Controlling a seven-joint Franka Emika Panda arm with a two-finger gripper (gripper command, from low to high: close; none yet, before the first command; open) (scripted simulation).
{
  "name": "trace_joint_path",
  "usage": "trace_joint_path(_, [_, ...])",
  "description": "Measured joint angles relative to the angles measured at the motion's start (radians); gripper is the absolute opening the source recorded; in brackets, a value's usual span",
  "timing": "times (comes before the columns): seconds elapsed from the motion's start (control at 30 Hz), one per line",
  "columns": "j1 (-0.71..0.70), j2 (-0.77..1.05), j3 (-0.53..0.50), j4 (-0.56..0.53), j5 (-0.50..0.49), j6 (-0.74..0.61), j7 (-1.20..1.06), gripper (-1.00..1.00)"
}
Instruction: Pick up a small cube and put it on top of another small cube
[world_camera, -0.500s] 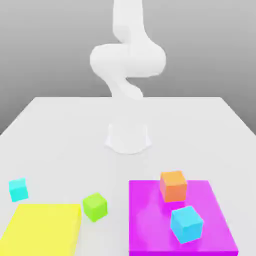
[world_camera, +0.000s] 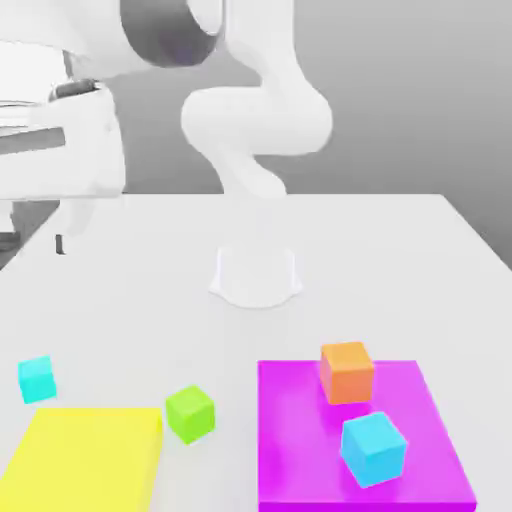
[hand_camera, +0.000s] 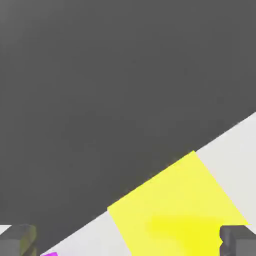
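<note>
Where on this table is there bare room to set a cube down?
Free: the yellow mat, and the table behind the cubes, beside the robot base. Crowded: the magenta mat, holding the orange cube and light-blue cube.

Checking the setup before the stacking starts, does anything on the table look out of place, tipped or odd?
Nothing stands out. The small cyan cube and lime-green cube sit flat on the white table beside the yellow mat; the orange cube and light-blue cube rest on the magenta mat.

The small cube (world_camera: 37, 379) sits alone on the table (world_camera: 150, 300), beside the yellow pad (world_camera: 85, 460).
</note>
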Motion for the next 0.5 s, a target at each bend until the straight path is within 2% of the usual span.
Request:
trace_joint_path(0.33, [-0.166,0.351,-0.112,-0.103,0.072,0.174,0.050,0.00])
trace_joint_path(0.5, [-0.275,0.504,0.008,-0.074,0.209,0.279,-0.048,0.00])
